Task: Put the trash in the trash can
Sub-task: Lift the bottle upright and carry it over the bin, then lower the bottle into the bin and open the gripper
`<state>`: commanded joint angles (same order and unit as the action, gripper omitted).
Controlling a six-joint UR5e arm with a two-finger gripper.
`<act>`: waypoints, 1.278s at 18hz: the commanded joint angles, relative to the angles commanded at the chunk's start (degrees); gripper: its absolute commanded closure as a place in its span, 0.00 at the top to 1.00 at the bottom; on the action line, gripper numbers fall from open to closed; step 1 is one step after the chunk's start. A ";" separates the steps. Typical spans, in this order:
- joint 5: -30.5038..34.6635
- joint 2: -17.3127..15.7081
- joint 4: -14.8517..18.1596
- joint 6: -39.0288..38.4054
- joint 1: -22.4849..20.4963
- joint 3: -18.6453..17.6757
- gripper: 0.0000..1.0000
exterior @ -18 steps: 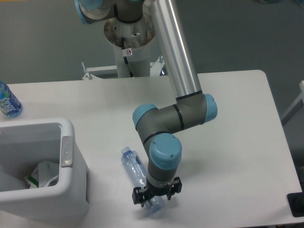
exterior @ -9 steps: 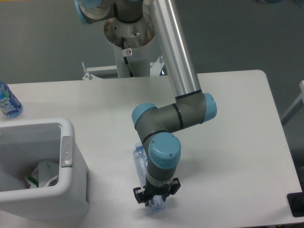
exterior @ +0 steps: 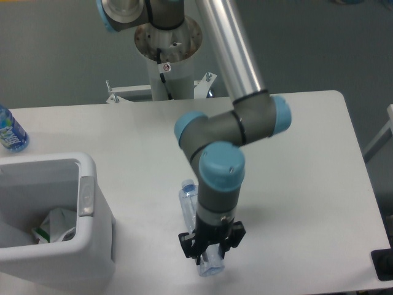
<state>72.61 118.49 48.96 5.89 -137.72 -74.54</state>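
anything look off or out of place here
Nothing looks spilled or damaged. The clear bottle hangs tilted in the hand, held near its base rather than its middle. The trash can already holds crumpled packaging. A blue bottle stands apart at the table's far left edge.

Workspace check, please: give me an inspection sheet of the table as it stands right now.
Surface: white table, bare around the arm.
Job's things: clear bottle with its cap end toward the arm's base, far end in the claw; wrapper already inside the bin at the left.
Clutter: blue bottle at the table's left edge.
Claw: claw closed around the clear bottle's lower end; the bottle is off the table.
Cables: nothing seen on the table.
Surroundings: arm's pedestal behind the table, grey floor.
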 joint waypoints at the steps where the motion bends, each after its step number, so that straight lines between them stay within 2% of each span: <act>1: -0.80 -1.67 -0.44 0.00 0.00 0.88 0.59; 5: -3.78 -6.25 -1.75 -0.18 1.39 5.36 0.59; 8: -4.23 -8.80 -7.90 -3.24 5.87 5.72 0.59; 11: -4.15 -10.21 -9.58 -3.52 9.92 5.98 0.59; 17: -3.88 -10.65 -10.37 -3.69 16.69 6.86 0.59; 23: -3.97 -7.58 -10.73 -2.56 20.64 6.95 0.59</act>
<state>68.64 110.91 38.23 3.34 -117.08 -67.59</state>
